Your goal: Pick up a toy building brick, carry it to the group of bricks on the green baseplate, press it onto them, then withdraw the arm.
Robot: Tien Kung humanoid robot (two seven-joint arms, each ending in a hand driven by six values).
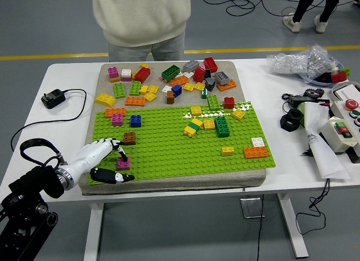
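On the white surface a black adapter with its cable lies at the left, while a clear bag, black rings, white paper and a button box crowd the right, and a person in a cream top stands behind.

White table, grey felt mat at its centre, black power adapter with cable at left, plastic bag, button box and white paper at right.
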